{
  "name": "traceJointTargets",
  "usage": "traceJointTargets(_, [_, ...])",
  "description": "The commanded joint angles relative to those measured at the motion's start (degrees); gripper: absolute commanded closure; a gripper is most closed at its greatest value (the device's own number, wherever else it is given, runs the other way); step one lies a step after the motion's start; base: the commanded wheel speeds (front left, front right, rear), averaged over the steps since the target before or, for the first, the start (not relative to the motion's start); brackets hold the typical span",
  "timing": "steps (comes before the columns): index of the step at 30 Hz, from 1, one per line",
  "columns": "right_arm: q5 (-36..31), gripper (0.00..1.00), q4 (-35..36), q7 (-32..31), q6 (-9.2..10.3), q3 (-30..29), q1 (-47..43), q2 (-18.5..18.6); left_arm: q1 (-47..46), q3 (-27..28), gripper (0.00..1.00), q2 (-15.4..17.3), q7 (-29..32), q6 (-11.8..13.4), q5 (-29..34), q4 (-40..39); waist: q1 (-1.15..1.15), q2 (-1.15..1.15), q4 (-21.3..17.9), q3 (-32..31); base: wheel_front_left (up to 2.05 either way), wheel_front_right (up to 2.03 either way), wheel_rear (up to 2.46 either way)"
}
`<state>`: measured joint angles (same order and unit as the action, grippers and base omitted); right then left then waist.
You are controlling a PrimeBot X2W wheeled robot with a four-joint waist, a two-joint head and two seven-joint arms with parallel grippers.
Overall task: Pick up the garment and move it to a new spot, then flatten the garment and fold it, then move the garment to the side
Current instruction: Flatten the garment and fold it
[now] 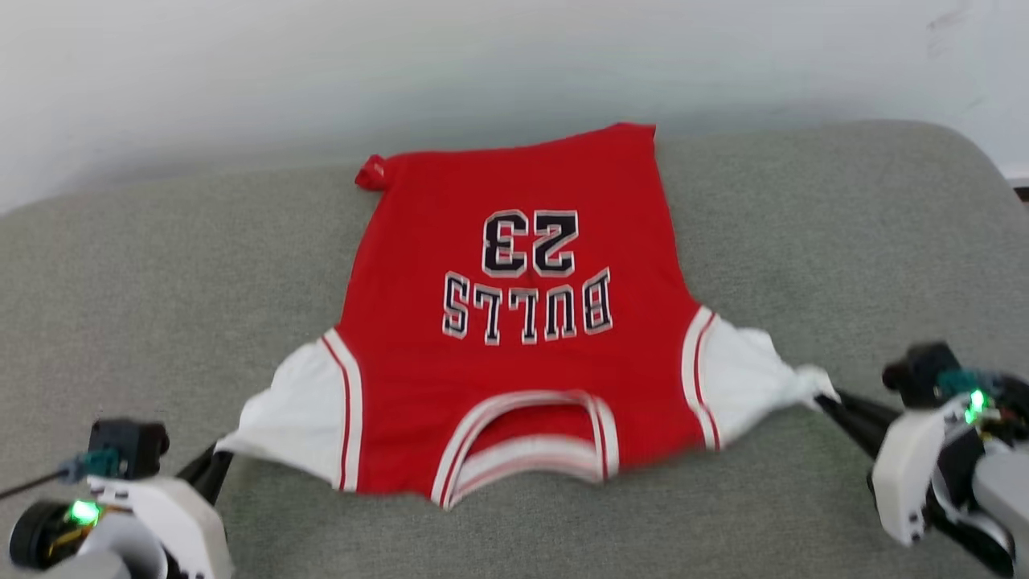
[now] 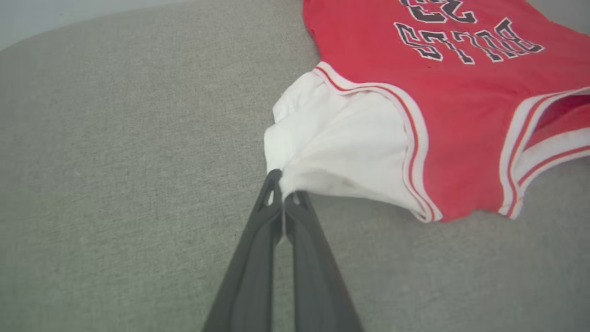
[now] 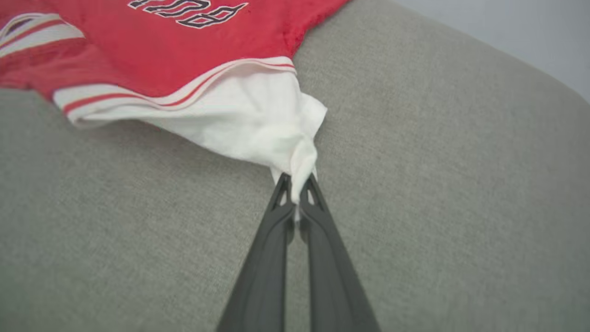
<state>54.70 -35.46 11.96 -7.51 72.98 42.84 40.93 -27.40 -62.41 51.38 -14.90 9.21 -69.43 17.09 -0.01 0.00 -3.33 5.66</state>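
The garment (image 1: pixel 514 322) lies spread on the cushion (image 1: pixel 844 241), with its collar (image 1: pixel 526 438) nearest and its hem (image 1: pixel 514 157) toward the far wall (image 1: pixel 321 64). The left gripper (image 1: pixel 219 457) sits at the near left, pinching the tip of the left sleeve (image 1: pixel 297 410). The right gripper (image 1: pixel 828 400) sits at the right, pinching the tip of the right sleeve (image 1: pixel 748 370).

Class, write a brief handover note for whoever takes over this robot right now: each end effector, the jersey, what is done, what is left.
Left end effector: shut on the garment's left white sleeve.
Right end effector: shut on the right sleeve.
Garment: spread print-up on the grey cushion, collar toward the robot, sleeves pulled outward.
Done: mostly flattened; far hem corner curled.
Left: smooth that corner, fold, move aside.
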Motion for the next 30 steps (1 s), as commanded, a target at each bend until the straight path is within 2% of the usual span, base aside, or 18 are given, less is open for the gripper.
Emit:
traceJointTargets(1, [0.35, 1.0, 0.68, 0.18, 0.04, 0.07, -2.56, 0.98, 2.2, 0.45, 1.0, 1.03, -0.35, 1.09, -0.6, -1.25, 0.01, 0.0, -0.34, -1.63, 0.0, 0.0, 0.0])
traceJointTargets(6, [0.97, 1.0, 3.31, 0.1, 0.04, -0.94, -10.05, 3.31, 12.39, 3.5, 1.0, 3.28, -0.35, 5.08, -3.63, -7.19, 0.01, 0.0, -2.1, -3.69, 0.0, 0.0, 0.0])
traceJointTargets(11, [1.62, 1.0, 4.97, -0.8, 0.05, -2.78, -15.95, 5.2, 23.42, 8.94, 1.0, 3.13, -0.35, 8.62, -4.03, -11.7, 0.01, 0.0, -3.04, -4.61, 0.0, 0.0, 0.0])
traceJointTargets(16, [2.68, 1.0, 7.24, -4.13, 0.06, -3.73, -21.27, 6.83, 30.92, 11.77, 1.0, 2.67, -0.3, 9.77, -2.9, -14.51, 0.01, 0.0, -2.87, -5.04, 0.0, 0.0, 0.0])
traceJointTargets(21, [2.04, 1.0, 8.79, -6.72, 0.06, -5.84, -22.99, 7.16, 32.95, 12.19, 1.0, 1.5, -0.3, 9.7, -1.44, -14.85, 0.01, 0.0, -2.27, -4.93, 0.0, 0.0, 0.0])
traceJointTargets(23, [1.82, 0.47, 9.48, -7.73, 0.05, -7.23, -22.67, 6.77, 32.21, 12.36, 1.0, 1.2, -0.3, 9.27, -0.76, -14.83, 0.01, 0.0, -1.92, -4.73, 0.0, 0.0, 0.0])
traceJointTargets(24, [1.21, 0.0, 11.64, -9.2, 0.05, -9.2, -21.19, 7.66, 30.63, 12.69, 1.0, 0.76, -0.25, 8.7, 0.04, -15.27, 0.01, 0.0, -1.26, -4.02, 0.0, 0.0, 0.0])
traceJointTargets(27, [0.2, 0.0, 13.73, -9.83, 0.04, -12.51, -19.27, 9.36, 29.12, 13.24, 1.0, 0.54, -0.27, 8.77, 1.4, -16.03, 0.01, 0.0, -0.51, -2.84, 0.0, 0.0, 0.0])
traceJointTargets(30, [1.48, 0.0, 16.81, -9.23, 0.04, -18.56, -16.91, 11.57, 27.22, 14.27, 1.0, 0.14, -0.28, 9.27, 3.37, -17.28, 0.01, 0.0, 0.98, -1.08, 0.0, 0.0, 0.0])
